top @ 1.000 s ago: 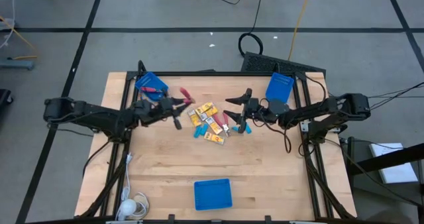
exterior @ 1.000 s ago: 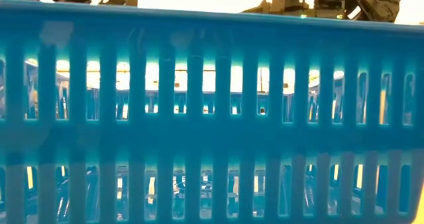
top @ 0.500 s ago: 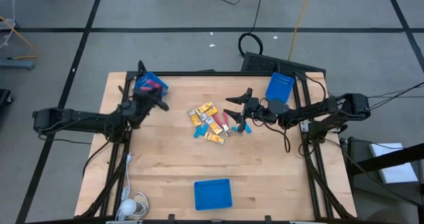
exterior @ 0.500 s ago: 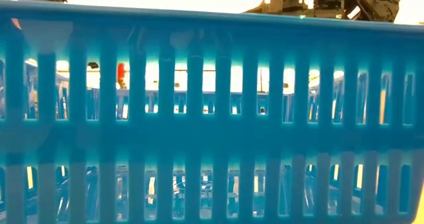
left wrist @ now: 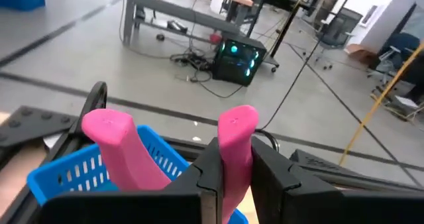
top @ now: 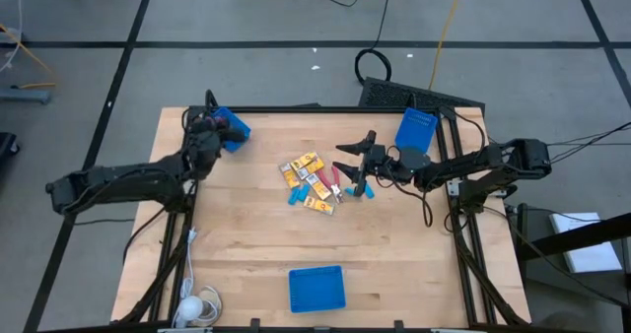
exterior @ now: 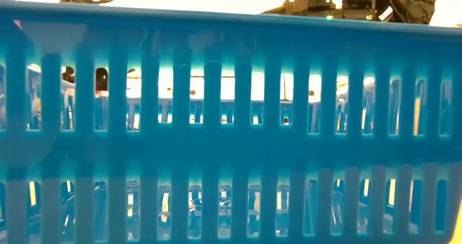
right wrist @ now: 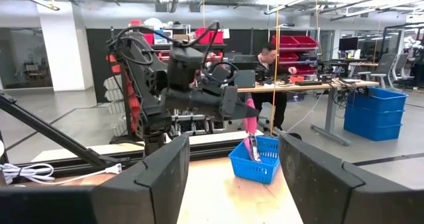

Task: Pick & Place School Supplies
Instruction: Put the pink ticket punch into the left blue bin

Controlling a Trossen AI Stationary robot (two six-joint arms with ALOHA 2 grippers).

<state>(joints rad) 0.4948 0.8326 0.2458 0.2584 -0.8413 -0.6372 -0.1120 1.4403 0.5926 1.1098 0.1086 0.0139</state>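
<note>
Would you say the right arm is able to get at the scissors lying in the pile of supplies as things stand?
Probably yes: the right gripper hangs open well above the scissors in the pile, with nothing between them; the left gripper is away at the far-left bin.

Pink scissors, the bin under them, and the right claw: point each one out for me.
pink scissors (left wrist: 233, 141), left wrist view, on one handle.
blue bin (left wrist: 73, 172), left wrist view, on its slatted wall.
right claw (top: 347, 158), high view, midway between its fingertips.

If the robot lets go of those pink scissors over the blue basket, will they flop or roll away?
Probably neither. The scissors, pinched in the left gripper, hold their handles out stiffly. Their flat shape shouldn't roll. The basket walls would likely catch them.
</note>
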